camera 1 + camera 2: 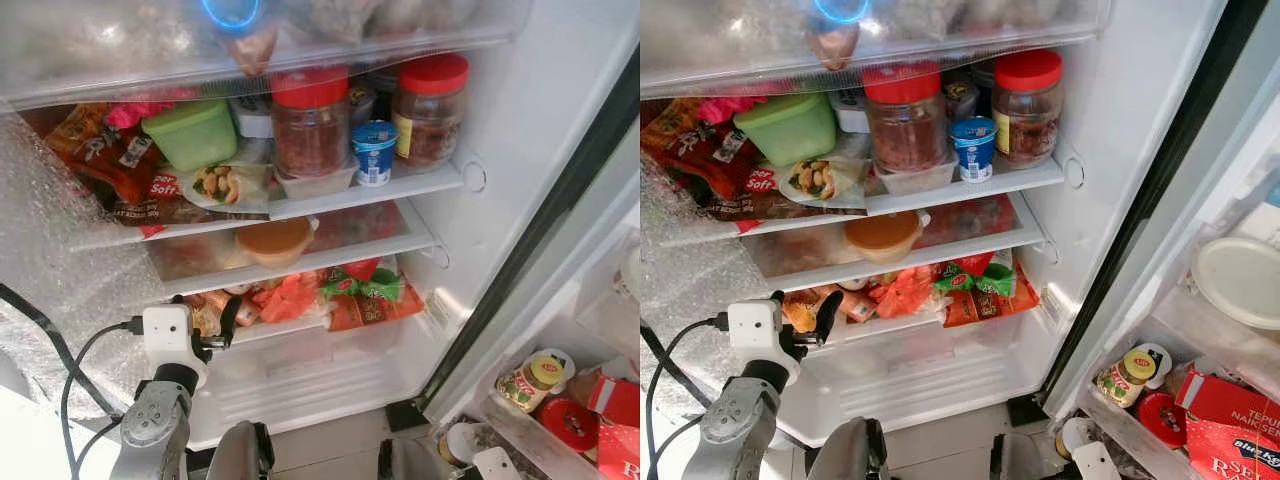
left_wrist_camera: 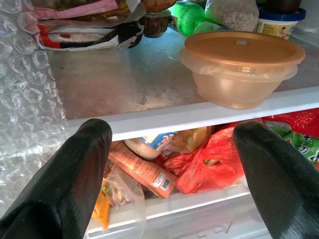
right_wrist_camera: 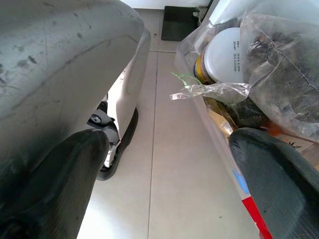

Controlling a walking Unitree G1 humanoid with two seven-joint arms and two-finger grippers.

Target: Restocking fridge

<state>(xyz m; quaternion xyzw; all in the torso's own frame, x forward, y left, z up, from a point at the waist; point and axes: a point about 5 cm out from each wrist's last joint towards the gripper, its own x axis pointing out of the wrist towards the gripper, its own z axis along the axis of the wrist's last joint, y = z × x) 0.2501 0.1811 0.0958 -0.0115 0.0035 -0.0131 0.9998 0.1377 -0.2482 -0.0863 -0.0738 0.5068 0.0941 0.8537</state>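
While our left gripper (image 1: 228,322) hangs spread and empty at the lower shelf, the red bag (image 2: 209,162) lies there just to the right of it. It looks soft, light and crinkly, so we'd pinch a gathered fold; our right gripper (image 3: 169,184) idles, spread, over the floor.

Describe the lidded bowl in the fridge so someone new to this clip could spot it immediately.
In the open fridge, skip the crowded jar shelf and go one shelf down. The bowl sits there nearly alone: round, translucent, with a flat orange-tan lid, above the heap of red and green packets.
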